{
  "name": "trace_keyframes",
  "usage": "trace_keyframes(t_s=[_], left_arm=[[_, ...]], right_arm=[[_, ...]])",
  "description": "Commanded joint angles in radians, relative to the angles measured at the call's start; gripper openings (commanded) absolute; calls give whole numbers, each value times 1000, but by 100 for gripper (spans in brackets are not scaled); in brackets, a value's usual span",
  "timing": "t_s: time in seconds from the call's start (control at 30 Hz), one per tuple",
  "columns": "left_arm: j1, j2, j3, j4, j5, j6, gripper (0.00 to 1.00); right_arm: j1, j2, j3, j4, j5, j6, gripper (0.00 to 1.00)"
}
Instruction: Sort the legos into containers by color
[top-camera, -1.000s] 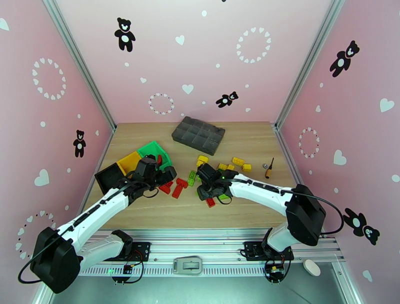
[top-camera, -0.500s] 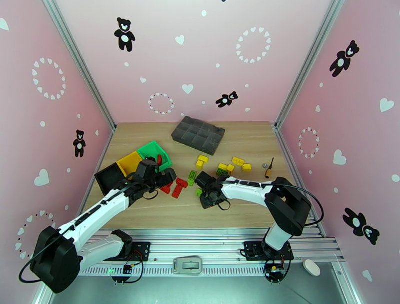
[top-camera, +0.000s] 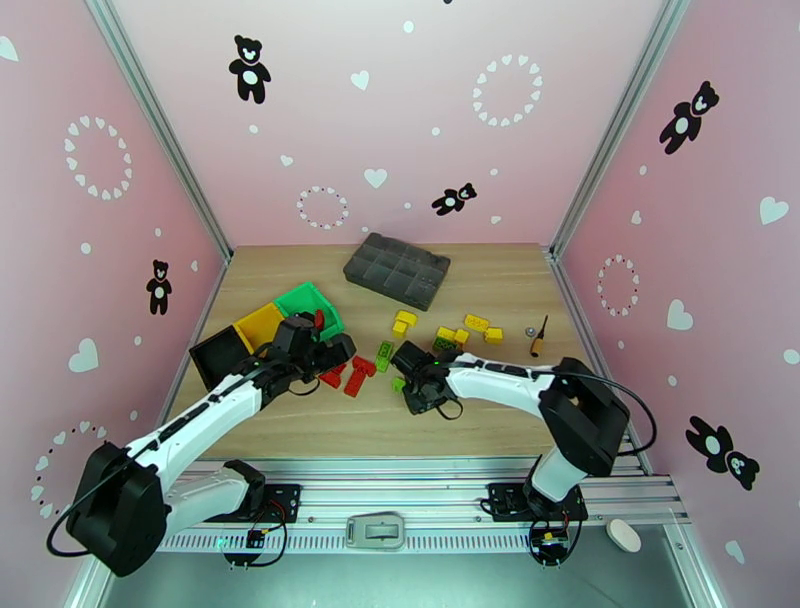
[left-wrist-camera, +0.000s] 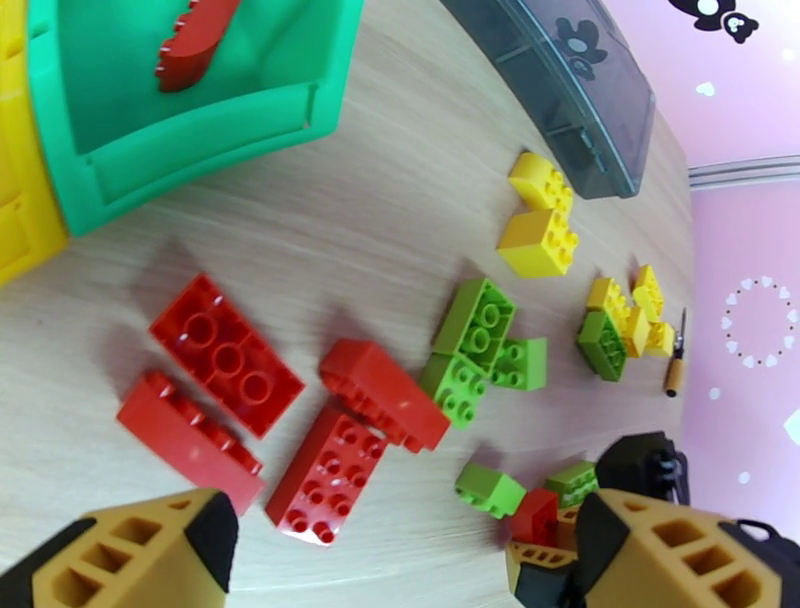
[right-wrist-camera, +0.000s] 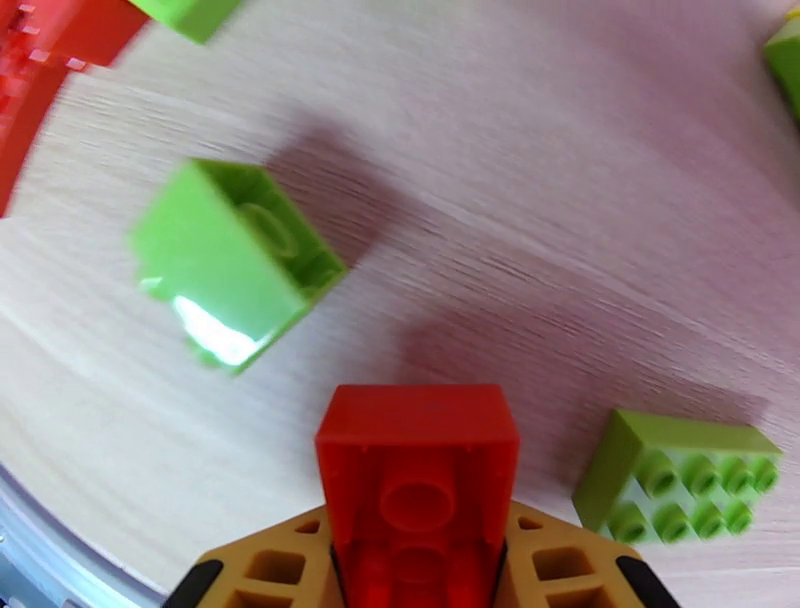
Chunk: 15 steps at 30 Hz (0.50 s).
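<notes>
Right wrist view: a red lego is clamped in the right gripper, with a green lego seen ahead-left. The left gripper is spread wide, with red legos seen just ahead.

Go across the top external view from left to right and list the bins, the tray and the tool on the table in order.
black bin → yellow bin → green bin → dark grey compartment tray → screwdriver
</notes>
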Motion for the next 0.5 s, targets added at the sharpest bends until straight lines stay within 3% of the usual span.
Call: trace_keyframes(t_s=[0.0,0.17,0.47], left_arm=[[37,32,39,70,94,-14,95],[122,62,60,122,181,-33,93],[321,-8,63,112,187,-60,93]], right_arm=[[4,-41,82,-4,-54,-29,25],[3,48,236,35,-132,-64,24],[-21,361,637,119,-330,-81,24]])
